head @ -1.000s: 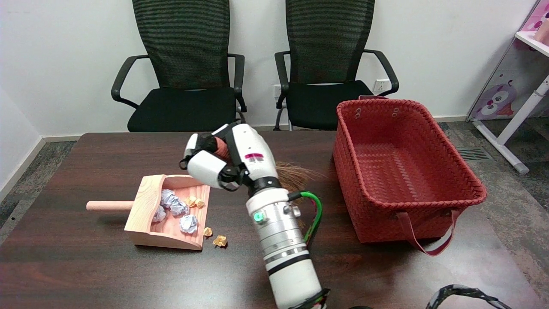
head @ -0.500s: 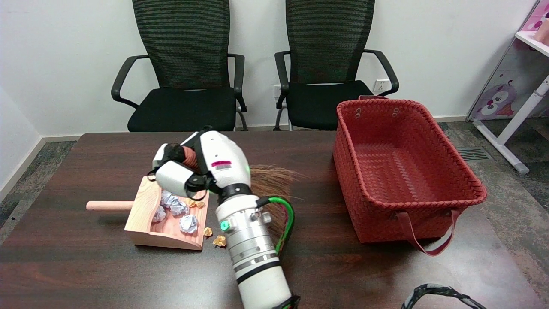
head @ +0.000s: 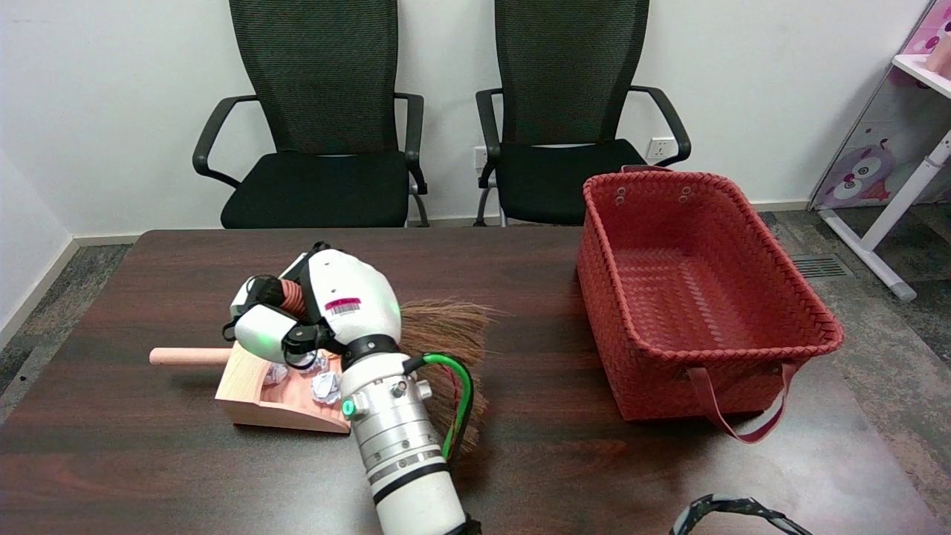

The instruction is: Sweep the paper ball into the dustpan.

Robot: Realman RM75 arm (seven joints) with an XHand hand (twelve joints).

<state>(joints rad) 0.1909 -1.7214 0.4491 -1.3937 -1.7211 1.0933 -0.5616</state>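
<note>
The robot hand point(head: 312, 316) was clenched around the reddish handle of a small broom point(head: 446, 349), its fingers wrapped over the grip, and it hung directly above the open mouth of the wooden dustpan point(head: 245, 383). The broom's brown bristles fanned out behind the robot hand, toward the basket side, and reached down along the white forearm to the table point(head: 148, 461). Just under the robot hand, white paper balls point(head: 325, 386) lay inside the dustpan, on its floor near the lip; any scraps that might lie on the table just outside the lip were hidden by the forearm, so it could not be told whether everything was in. The pan's round handle stuck out on the far side of the robot hand from the bristles. Judged from this, the step in hand was the sweeping stroke itself, near its end at the pan's edge. The next move would call for keeping the bristle tips low on the table and drawing them over the lip without nudging the light pan away. Well beyond the bristles stood a red woven basket point(head: 743, 312), and past the table's far edge two black office chairs point(head: 319, 111).
</note>
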